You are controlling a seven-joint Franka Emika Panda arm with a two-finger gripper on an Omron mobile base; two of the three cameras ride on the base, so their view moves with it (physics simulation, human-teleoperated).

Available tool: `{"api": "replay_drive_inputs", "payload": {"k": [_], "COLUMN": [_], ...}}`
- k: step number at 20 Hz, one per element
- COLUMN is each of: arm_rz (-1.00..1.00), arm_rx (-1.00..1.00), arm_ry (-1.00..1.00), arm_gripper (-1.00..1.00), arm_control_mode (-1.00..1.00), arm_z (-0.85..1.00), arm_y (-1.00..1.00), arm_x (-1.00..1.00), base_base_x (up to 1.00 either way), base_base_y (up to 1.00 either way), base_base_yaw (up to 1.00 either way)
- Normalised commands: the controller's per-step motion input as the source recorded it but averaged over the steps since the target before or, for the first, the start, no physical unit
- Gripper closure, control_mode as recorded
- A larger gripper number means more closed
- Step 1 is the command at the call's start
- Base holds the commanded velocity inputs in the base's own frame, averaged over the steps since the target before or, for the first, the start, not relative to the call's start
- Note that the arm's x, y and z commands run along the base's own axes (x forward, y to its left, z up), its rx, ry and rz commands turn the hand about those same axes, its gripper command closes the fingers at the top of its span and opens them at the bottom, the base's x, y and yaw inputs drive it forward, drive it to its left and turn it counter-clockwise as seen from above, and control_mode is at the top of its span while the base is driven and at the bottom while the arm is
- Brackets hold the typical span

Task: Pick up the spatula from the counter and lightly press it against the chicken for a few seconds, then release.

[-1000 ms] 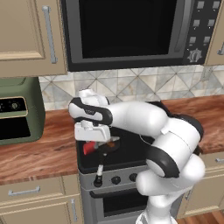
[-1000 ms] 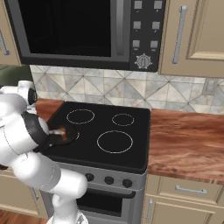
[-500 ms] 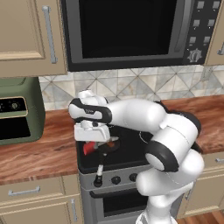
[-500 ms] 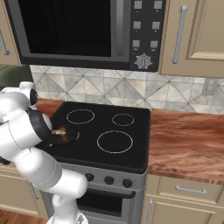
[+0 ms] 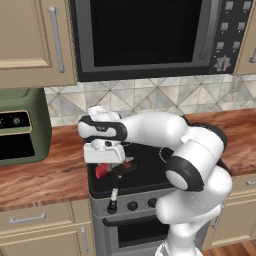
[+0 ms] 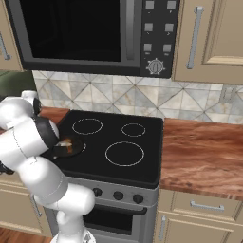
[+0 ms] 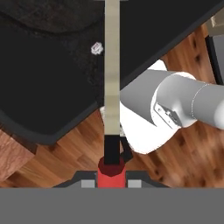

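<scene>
My gripper (image 5: 106, 163) hangs over the front left corner of the black stove (image 5: 150, 175), shut on the spatula. The spatula's red handle (image 5: 101, 170) sits between the fingers, and its blade end reaches over the pan. In the hand view the gripper (image 7: 112, 180) clamps the red handle (image 7: 111, 168), and the rest of the spatula runs up the picture. The chicken (image 6: 66, 144) lies in a dark pan (image 6: 72, 150) on the front left burner, just right of the hand. My arm hides part of the pan.
A green toaster oven (image 5: 20, 130) stands on the wooden counter (image 5: 45, 180) to the left. The microwave (image 5: 145, 35) hangs above the stove. Other burners (image 6: 124, 153) are bare, and more counter (image 6: 204, 156) lies to the right.
The hand and the spatula stay where they were. Only the arm's elbow has shifted slightly.
</scene>
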Motion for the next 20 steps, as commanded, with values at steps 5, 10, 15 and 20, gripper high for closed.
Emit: {"api": "replay_drive_inputs", "payload": {"k": [5,10,15,20], "arm_rz": [0.07,0.07,0.07,0.07], "arm_rx": [0.0,0.0,0.0,0.0], "arm_ry": [-0.01,-0.05,-0.04,-0.01], "arm_gripper": [1.0,1.0,1.0,1.0], "arm_control_mode": [-1.0,-1.0,-1.0,-1.0], "arm_z": [-0.02,0.0,0.0,0.0], "arm_y": [0.0,0.0,0.0,-0.07], "arm_x": [0.0,0.0,0.06,0.13], "base_base_x": [0.0,0.0,0.0,0.0], "base_base_y": [0.0,0.0,0.0,0.0], "base_base_yaw": [0.0,0.0,0.0,0.0]}}
